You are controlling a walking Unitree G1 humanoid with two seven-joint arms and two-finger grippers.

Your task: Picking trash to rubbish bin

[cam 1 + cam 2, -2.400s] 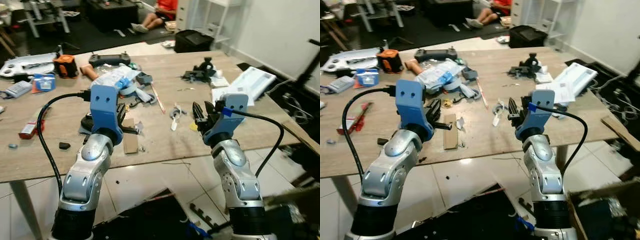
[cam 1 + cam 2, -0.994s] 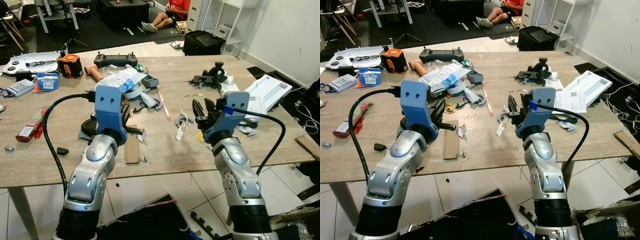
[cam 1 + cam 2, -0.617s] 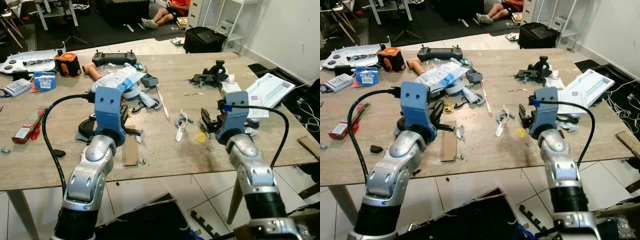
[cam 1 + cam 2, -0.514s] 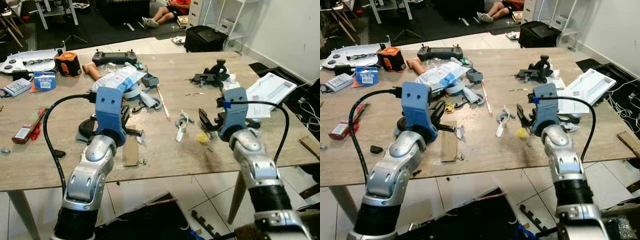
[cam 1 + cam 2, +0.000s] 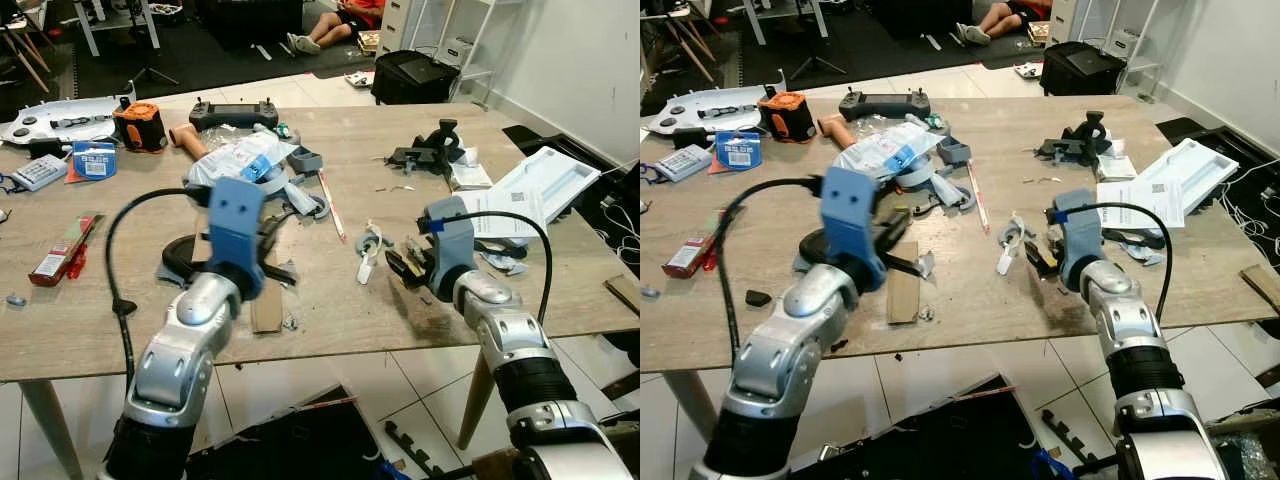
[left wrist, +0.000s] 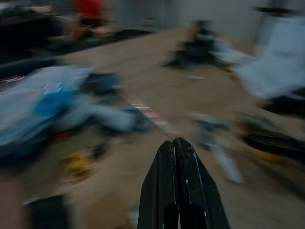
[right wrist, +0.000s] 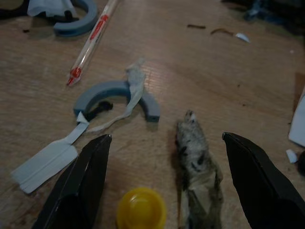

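Trash: crumpled wad (image 7: 198,164) and yellow cap (image 7: 141,208) near worktop (image 5: 340,310) front edge. Your right hand (image 7: 162,186) has dropped towards them, wide open, empty. Left hand (image 6: 180,183) closed, empty. Lower further, then close.

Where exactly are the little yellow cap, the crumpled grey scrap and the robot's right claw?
yellow cap (image 7: 141,208): right wrist view, centre of its round top.
crumpled grey scrap (image 7: 196,160): right wrist view, its middle.
right claw (image 7: 164,183): right wrist view, midway between its open black fingers.
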